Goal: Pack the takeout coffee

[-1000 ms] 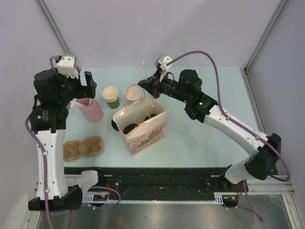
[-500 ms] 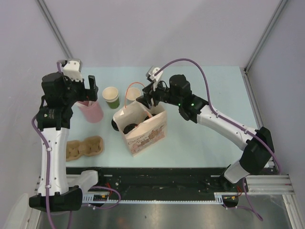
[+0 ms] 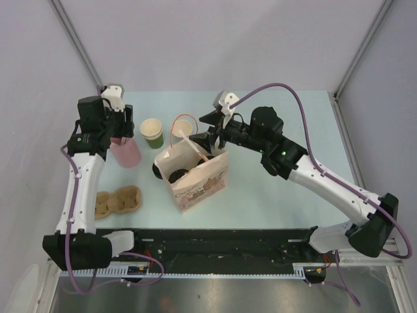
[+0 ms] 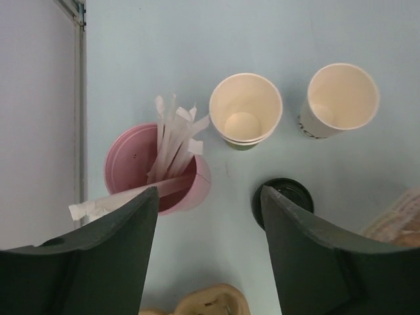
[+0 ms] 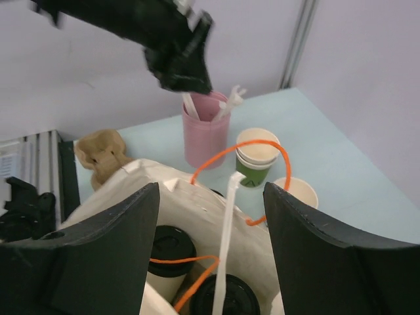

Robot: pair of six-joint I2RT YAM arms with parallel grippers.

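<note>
The beige paper bag (image 3: 203, 184) stands mid-table, and two cups with black lids (image 5: 169, 244) (image 5: 230, 296) sit inside it. A wrapped white straw (image 5: 226, 236) leans up out of the bag, free between the fingers of my right gripper (image 5: 211, 190), which hangs open just above the bag's mouth (image 3: 207, 137). Behind the bag an open green cup (image 3: 152, 132) and an open white cup (image 3: 184, 127) stand without lids. My left gripper (image 4: 209, 191) is open and empty above the table by the pink cup of straws (image 4: 159, 172).
A loose black lid (image 4: 289, 193) lies on the table at the bag's left side (image 3: 157, 171). A brown pulp cup carrier (image 3: 117, 201) rests near the front left. The bag's orange handles (image 5: 239, 152) arch up over its mouth.
My right gripper has opened and let go of the straw, which now stands in the bag. The left arm has come down toward the pink cup, its jaws narrowing a little.
</note>
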